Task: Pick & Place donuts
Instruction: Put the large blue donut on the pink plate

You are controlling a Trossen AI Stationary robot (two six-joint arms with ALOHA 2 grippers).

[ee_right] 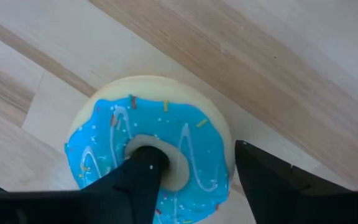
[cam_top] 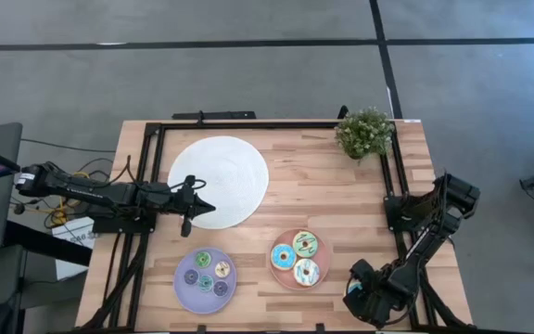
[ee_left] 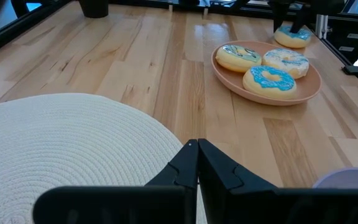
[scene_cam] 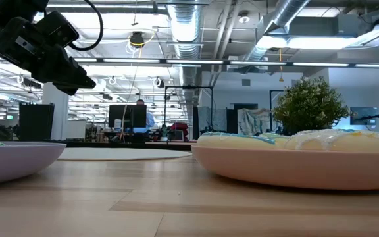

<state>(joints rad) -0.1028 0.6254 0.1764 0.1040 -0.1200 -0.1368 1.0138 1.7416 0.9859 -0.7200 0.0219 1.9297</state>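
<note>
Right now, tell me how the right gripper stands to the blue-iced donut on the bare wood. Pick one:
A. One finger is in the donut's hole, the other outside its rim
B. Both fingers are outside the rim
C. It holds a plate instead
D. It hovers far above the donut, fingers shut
A: in the right wrist view the right gripper has one finger in the hole of the blue-iced donut and the other outside its rim, over bare table.
</note>
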